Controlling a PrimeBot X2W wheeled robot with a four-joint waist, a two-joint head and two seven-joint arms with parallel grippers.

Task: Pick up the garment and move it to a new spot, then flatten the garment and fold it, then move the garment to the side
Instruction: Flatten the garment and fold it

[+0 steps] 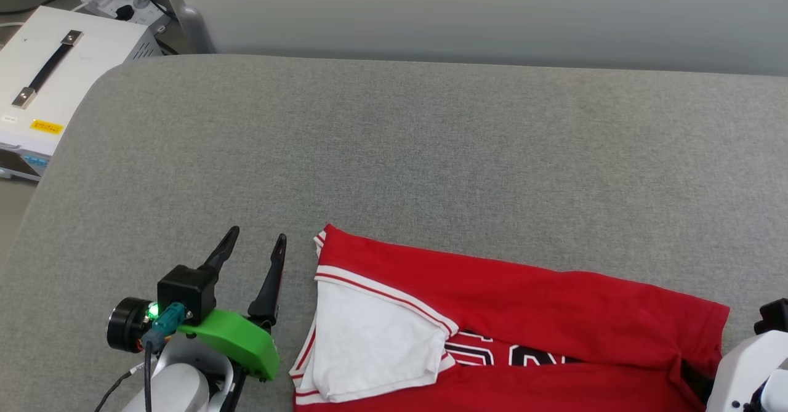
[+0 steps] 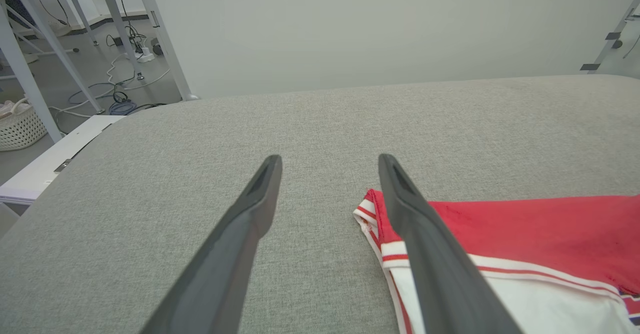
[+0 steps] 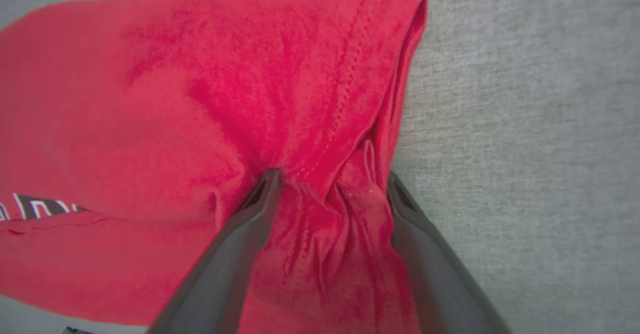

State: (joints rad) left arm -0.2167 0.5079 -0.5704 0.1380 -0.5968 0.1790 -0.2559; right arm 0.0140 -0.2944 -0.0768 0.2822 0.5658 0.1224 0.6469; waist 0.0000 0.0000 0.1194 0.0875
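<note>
One fold looks made, by my reading: the garment [image 1: 523,301] lies as a long band along the near edge of the bench [image 1: 394,141], from about the middle toward the robot's right. The rest of the folding and the move to the side are what you have left. You see red cloth with a white short sleeve [image 1: 369,338] lying flat at the left end, striped trim along its seam, and the black chest print [image 1: 492,353] partly hidden under a turned-over red layer. The left pincer [image 1: 257,234] stands apart and empty, just beside the sleeve end. The right pincer [image 3: 332,176] also stands apart, with puckered hem cloth bunched between its fingers, not squeezed.
</note>
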